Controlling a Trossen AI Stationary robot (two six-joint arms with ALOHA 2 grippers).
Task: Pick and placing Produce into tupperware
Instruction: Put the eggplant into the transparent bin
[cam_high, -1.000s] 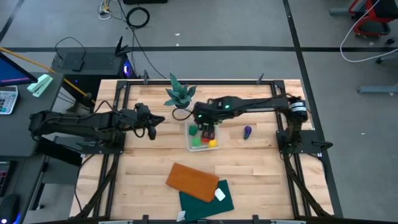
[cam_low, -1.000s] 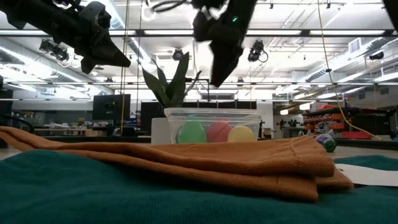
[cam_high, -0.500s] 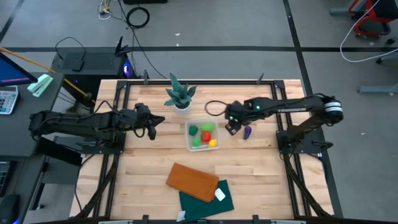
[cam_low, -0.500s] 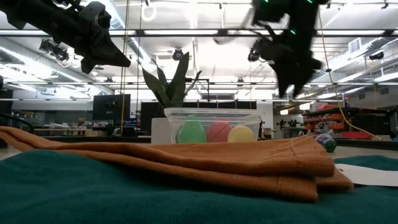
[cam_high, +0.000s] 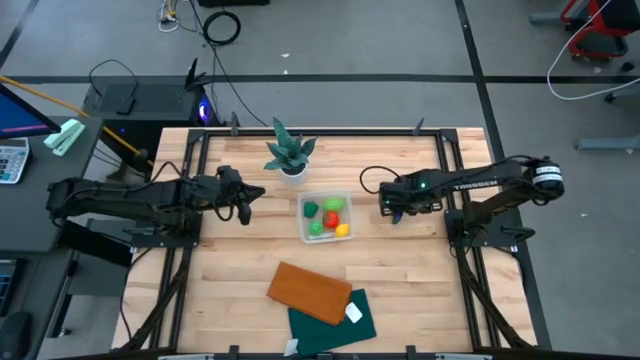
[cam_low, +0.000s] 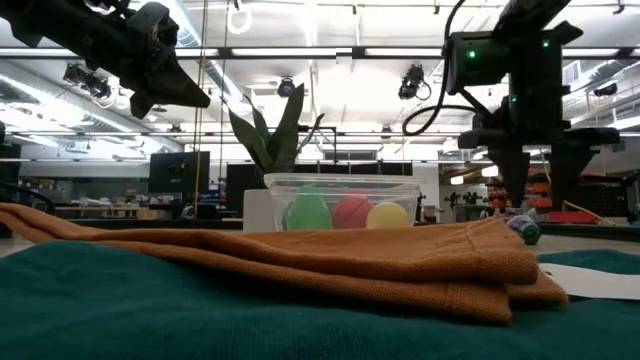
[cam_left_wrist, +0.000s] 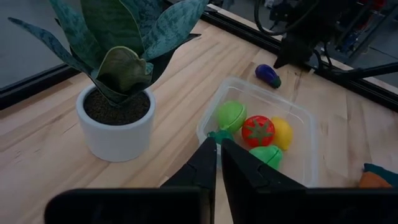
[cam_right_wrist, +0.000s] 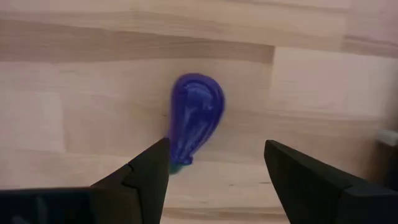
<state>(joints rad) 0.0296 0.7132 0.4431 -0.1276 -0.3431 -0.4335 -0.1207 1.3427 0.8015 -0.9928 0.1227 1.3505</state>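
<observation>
eggplant (cam_right_wrist: 196, 115): purple | folded cloth: orange-brown | cloth (cam_high: 340, 318): seemingly dark green

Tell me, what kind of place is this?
Probably a robotics lab or workshop. Two arms are mounted on a framed wooden table, cables trail over the grey floor, and the low view shows ceiling strip lights and cluttered benches.

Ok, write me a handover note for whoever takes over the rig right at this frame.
Right gripper: open, poised over the purple toy eggplant on the wooden table, right of the clear plastic tub.
Left gripper: shut, empty, waiting left of the tub.
Done: green, red and yellow toy produce are in the tub.
Left: grasp the eggplant and place it in the tub.
</observation>
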